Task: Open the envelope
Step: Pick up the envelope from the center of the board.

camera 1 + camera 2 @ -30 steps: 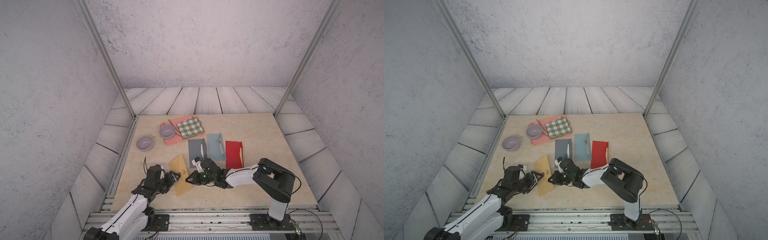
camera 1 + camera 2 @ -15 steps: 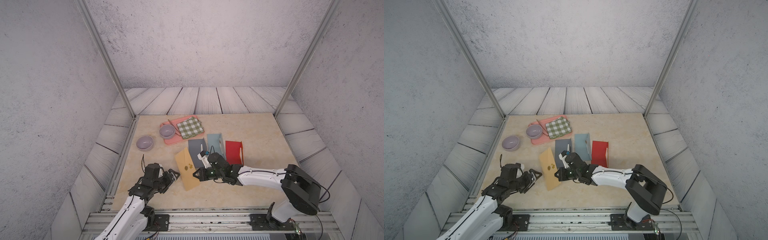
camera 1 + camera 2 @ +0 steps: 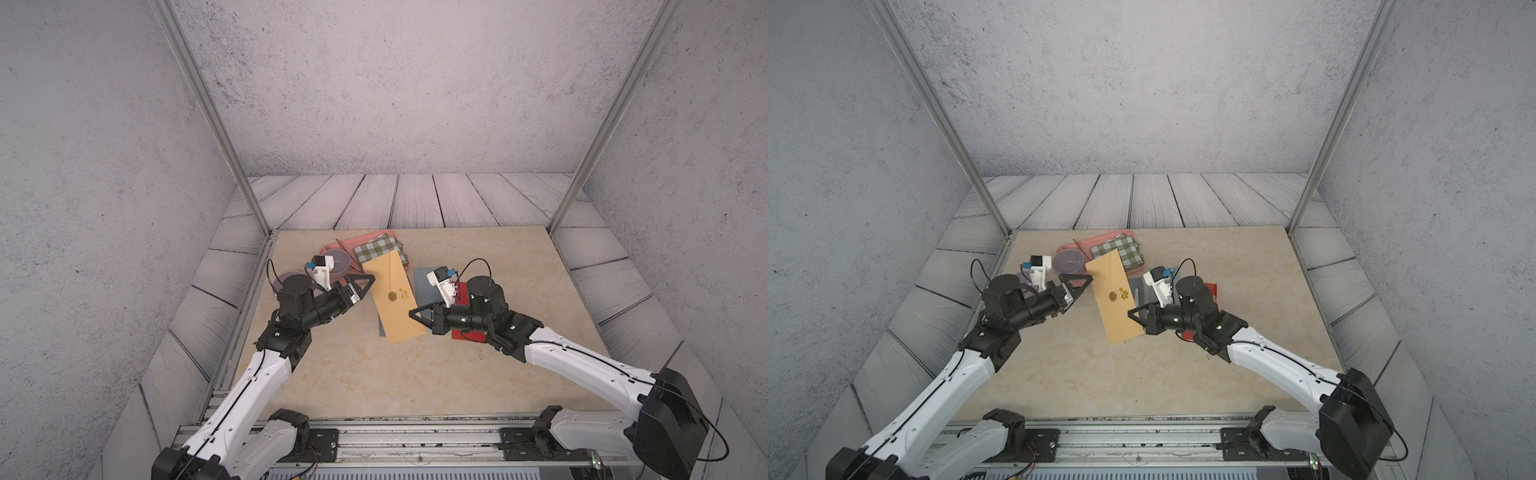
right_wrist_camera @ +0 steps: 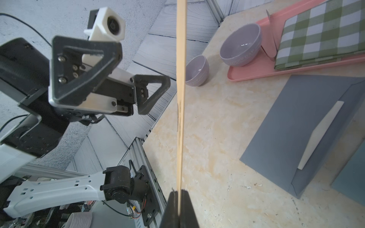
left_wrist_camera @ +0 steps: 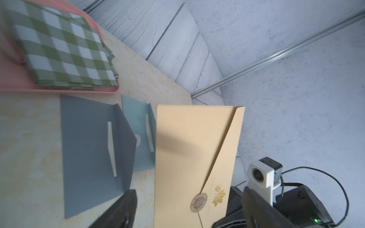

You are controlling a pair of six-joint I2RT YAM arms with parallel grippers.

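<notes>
Closest to me, the right gripper point(image 3: 415, 313) is pinching the near long edge of the tan envelope point(image 3: 395, 299), its jaws pressed together on the paper. It is holding the envelope up off the marble-look table point(image 3: 374, 374), tilted with its flap side facing the left arm. The flap is lying shut under a round seal point(image 5: 198, 202), and a small gold leaf point(image 5: 218, 195) is sitting just beside it.

The left gripper point(image 3: 362, 283) is hovering just beside the envelope's flap side, near its far end. Its jaws are standing wide apart, gripping nothing and not touching the paper.

Beyond and beneath the raised envelope, a grey envelope point(image 5: 87, 150), a blue envelope point(image 5: 141, 138) and a red envelope point(image 3: 459, 334) are lying flat in a row.

Farthest back, a pink tray point(image 5: 59, 91) is carrying a folded green checked cloth point(image 5: 59, 47) and a purple bowl point(image 4: 241, 47). A second purple bowl point(image 4: 197, 70) is sitting on the table just beside the tray.
</notes>
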